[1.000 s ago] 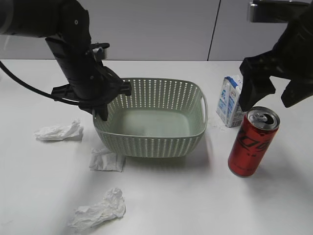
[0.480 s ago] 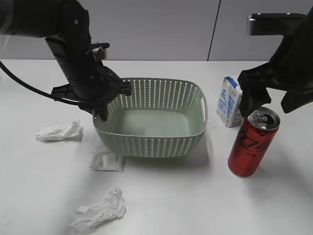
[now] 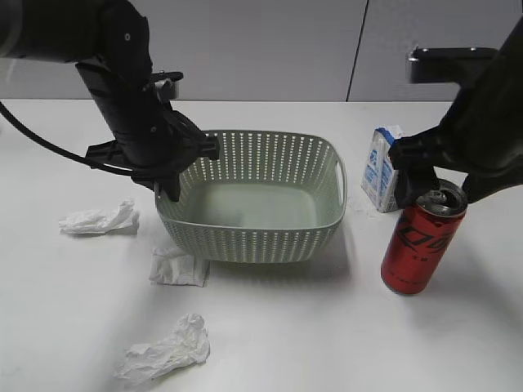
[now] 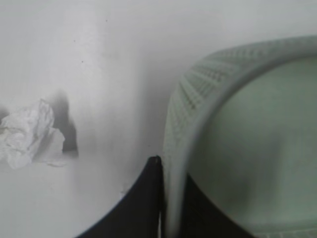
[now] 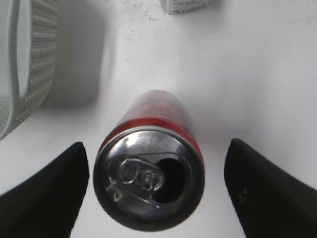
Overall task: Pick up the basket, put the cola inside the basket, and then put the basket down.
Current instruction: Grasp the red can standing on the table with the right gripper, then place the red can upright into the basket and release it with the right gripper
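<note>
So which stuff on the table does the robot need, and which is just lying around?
Needed for the job:
- pale green perforated plastic basket, its left rim pinched by the left gripper
- tall red cola can with an opened silver top, standing upright between the open right gripper's fingers

Just lying about:
- small white-and-blue milk carton
- three crumpled white tissues

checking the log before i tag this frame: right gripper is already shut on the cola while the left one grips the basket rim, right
Not quite. The right gripper is open, its fingers apart on either side of the cola without touching it, as the right wrist view shows. The left gripper does grip the basket rim.
</note>
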Action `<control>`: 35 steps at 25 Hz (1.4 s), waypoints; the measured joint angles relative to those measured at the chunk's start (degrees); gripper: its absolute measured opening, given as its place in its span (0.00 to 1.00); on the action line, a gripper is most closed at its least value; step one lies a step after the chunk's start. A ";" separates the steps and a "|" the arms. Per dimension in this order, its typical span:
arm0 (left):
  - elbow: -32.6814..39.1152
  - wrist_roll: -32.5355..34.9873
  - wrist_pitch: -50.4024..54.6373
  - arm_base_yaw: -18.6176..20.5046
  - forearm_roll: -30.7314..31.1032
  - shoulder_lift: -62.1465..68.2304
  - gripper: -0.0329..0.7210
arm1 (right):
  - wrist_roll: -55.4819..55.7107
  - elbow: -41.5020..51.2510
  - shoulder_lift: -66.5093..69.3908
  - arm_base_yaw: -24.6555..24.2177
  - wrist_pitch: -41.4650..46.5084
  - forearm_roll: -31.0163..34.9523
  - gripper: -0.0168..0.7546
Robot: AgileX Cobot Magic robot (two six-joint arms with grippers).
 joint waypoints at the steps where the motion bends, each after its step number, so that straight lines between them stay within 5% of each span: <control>1: 0.00 0.00 0.00 0.00 0.00 0.00 0.05 | 0.02 0.00 0.73 0.00 -0.07 0.52 0.86; 7: 0.00 0.00 0.13 0.00 0.00 0.00 0.05 | 0.08 0.00 5.07 0.00 0.32 1.30 0.83; 12: 0.00 0.00 0.13 0.00 0.00 0.00 0.05 | 0.08 0.00 5.18 0.00 2.31 1.54 0.68; 21: 0.00 0.00 -0.23 0.00 0.00 0.00 0.05 | -3.43 -1.62 3.09 0.00 6.65 1.54 0.67; 30: 0.00 0.00 -0.31 0.00 0.00 0.00 0.05 | -10.33 -22.63 0.29 0.00 15.54 1.55 0.67; 35: 0.00 0.00 -0.69 0.00 0.00 0.00 0.05 | -12.41 -33.05 1.75 0.70 15.69 6.71 0.67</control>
